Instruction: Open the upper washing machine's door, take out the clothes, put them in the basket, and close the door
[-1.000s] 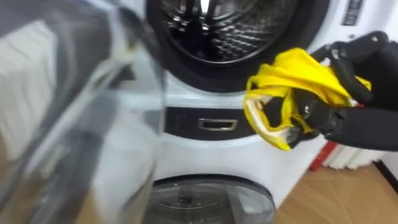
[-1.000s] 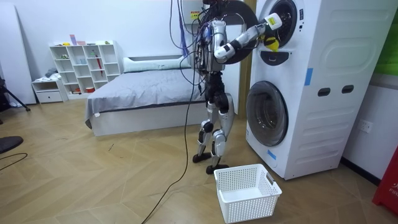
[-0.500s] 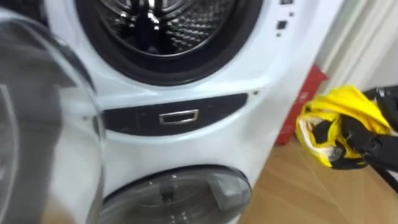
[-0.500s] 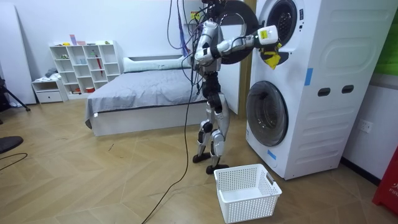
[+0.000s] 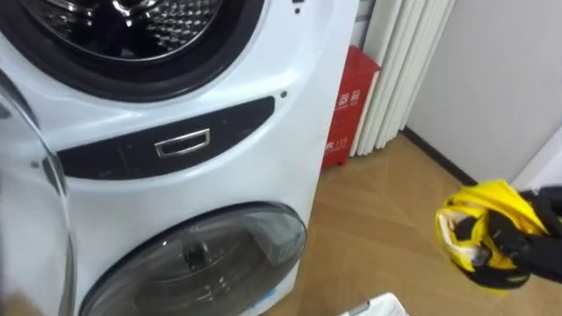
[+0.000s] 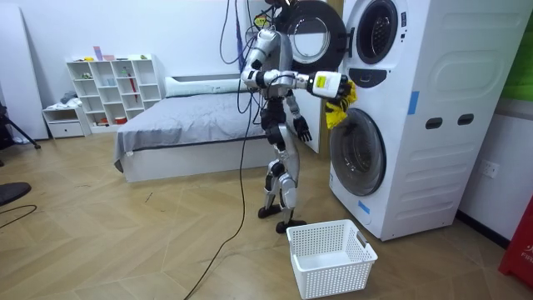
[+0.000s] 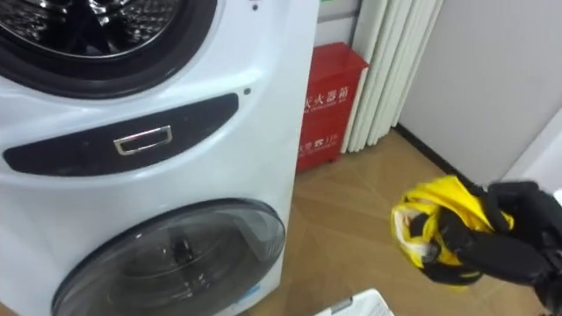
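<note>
A yellow garment (image 5: 481,230) (image 7: 432,226) hangs bunched in my right hand (image 5: 532,239) (image 7: 514,239), whose dark fingers are curled round it, out over the wooden floor to the right of the stacked washing machines (image 5: 290,132). The upper machine's drum (image 5: 132,26) stands open at the top left; I see no cloth in the part that shows. In the room view I stand in front of the machines with my right arm stretched toward them, the yellow garment (image 6: 336,110) dangling beside the lower door. My left hand (image 6: 304,130) hangs at my side with relaxed fingers.
A white laundry basket (image 6: 331,257) stands on the floor by my feet; its corner (image 5: 379,307) shows at the bottom edge. The upper machine's glass door (image 5: 31,211) is swung open on my left. A red box (image 5: 349,105) and white curtain (image 5: 399,61) stand behind the machines. The lower door (image 5: 198,259) is closed.
My right hand has drawn the yellow garment away from the upper drum, down and to the right. My view has swung right and down as my body turned.
</note>
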### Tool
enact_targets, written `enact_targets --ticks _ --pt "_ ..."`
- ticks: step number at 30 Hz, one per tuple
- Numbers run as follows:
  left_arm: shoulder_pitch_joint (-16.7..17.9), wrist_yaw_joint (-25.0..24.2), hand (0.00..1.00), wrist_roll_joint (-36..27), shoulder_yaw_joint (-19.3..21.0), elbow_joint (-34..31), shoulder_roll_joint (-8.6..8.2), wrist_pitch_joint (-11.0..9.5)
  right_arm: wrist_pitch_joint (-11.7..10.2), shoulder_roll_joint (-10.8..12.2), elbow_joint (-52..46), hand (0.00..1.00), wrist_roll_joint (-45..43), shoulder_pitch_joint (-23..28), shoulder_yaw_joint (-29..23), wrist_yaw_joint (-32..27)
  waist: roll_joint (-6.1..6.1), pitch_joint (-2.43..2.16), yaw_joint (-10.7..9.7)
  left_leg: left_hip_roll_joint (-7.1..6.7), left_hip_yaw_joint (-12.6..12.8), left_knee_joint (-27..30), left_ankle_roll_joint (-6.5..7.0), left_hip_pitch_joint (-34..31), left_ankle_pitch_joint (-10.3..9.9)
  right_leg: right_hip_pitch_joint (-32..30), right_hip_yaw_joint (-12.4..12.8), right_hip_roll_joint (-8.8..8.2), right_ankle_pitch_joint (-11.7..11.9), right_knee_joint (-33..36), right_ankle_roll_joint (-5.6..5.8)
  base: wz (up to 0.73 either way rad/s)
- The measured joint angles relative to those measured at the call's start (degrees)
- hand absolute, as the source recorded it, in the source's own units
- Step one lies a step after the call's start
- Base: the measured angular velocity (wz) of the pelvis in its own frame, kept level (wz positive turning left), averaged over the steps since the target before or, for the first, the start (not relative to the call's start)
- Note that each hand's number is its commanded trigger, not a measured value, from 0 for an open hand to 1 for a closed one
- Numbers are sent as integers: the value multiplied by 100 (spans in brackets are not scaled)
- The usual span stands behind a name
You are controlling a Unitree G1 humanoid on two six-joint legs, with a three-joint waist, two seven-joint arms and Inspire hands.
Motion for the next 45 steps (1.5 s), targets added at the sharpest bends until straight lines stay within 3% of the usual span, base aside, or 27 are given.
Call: enact_targets --ticks 1,2,4,6,11,13,17,23,28,30,33,34,35,36,37,39,45 --pt "-4 0 0 -2 -76 -10 -1 0 -1 11 78 100 0 -41 84 -62 6 -7 1 1 1 10 2 -14 -1 -6 -2 -1 2 1 1 0" --pt "-11 0 0 -11 -216 -9 -11 0 -1 55 319 100 -6 -202 256 -134 82 11 9 11 7 48 12 -41 -9 -55 -17 -3 5 5 -2 0" --pt "-40 0 0 -16 -348 -10 -81 0 -1 92 780 100 -3 -521 449 -228 183 2 9 11 -7 85 31 -140 -21 -143 -55 -13 5 22 -2 2" --pt "-80 1 0 -169 -474 -16 -164 -1 -1 92 1272 100 10 -850 579 -424 354 -4 118 -7 3 100 42 -263 -25 -315 -236 -71 -2 90 -16 0" --pt "-184 1 0 -467 -602 -32 -257 -2 -136 97 2149 100 -17 -1594 813 -866 725 -15 128 -29 -186 176 58 -616 -9 -537 -391 -132 -11 105 -28 18" --pt "-215 1 0 -602 -665 -47 -275 0 -222 240 2520 100 -125 -1903 826 -1279 851 -24 141 -98 -254 116 51 -684 39 -621 -400 -142 -30 138 -41 9" --pt "-230 4 0 -934 -808 -166 -298 8 -349 441 3071 100 -108 -2028 849 -1862 925 -27 123 -113 -221 28 29 -725 113 -715 -409 -139 -53 179 -67 2" --pt "-342 122 0 -1091 -824 -111 -502 6 -472 689 3772 100 -157 -2035 910 -2828 1062 -52 65 -139 -89 -87 -1 -903 186 -978 -257 -84 -19 199 -47 -13" --pt "-506 161 0 -1452 -952 -116 -598 7 -746 748 3930 100 21 -2088 1158 -3416 1168 -37 -79 -121 13 -102 -41 -1053 222 -1160 -75 2 60 191 -97 -16" --pt "-615 178 0 -1488 -954 -117 -706 8 -761 751 4195 100 21 -2293 1151 -3719 1260 -31 -188 -153 16 -169 -12 -1111 267 -1247 -47 5 64 208 -103 -2" --pt "-736 194 0 -1573 -964 -120 -757 8 -761 807 4241 100 23 -2438 1150 -4044 1301 -26 -214 -213 -12 -227 3 -1145 275 -1345 92 76 54 294 -117 -25" --pt "-748 224 0 -1576 -976 -120 -757 8 -765 825 4241 95 24 -2451 1151 -4089 1302 -26 -220 -214 -24 -227 3 -1147 275 -1347 120 98 56 294 -122 -27" --pt "-774 317 0 -1595 -1045 -120 -756 8 -767 842 4241 44 25 -2462 1154 -4173 1306 -26 -228 -217 -54 -229 3 -1148 275 -1347 177 138 56 296 -135 -22" --pt "-810 395 0 -1678 -1060 -118 -773 8 -767 848 4241 18 20 -2467 1157 -4250 1307 -24 -232 -221 -91 -233 4 -1154 275 -1346 250 177 54 300 -144 -19" --pt "-814 429 0 -1688 -1060 -117 -784 8 -767 855 4241 0 18 -2467 1157 -4284 1308 -22 -238 -226 -125 -235 4 -1159 275 -1347 264 189 56 300 -150 -13" --pt "-825 540 0 -1744 -1061 -111 -824 6 -766 885 4238 0 19 -2472 1157 -4381 1305 -19 -261 -282 -331 -244 45 -1200 302 -1349 357 250 55 308 -165 -13" --pt "-776 673 0 -1783 -1061 -63 -844 6 -768 903 4221 0 -11 -2479 1174 -4437 1282 -1 -285 -308 -326 -210 -3 -1206 363 -1399 597 353 15 389 -210 -21"
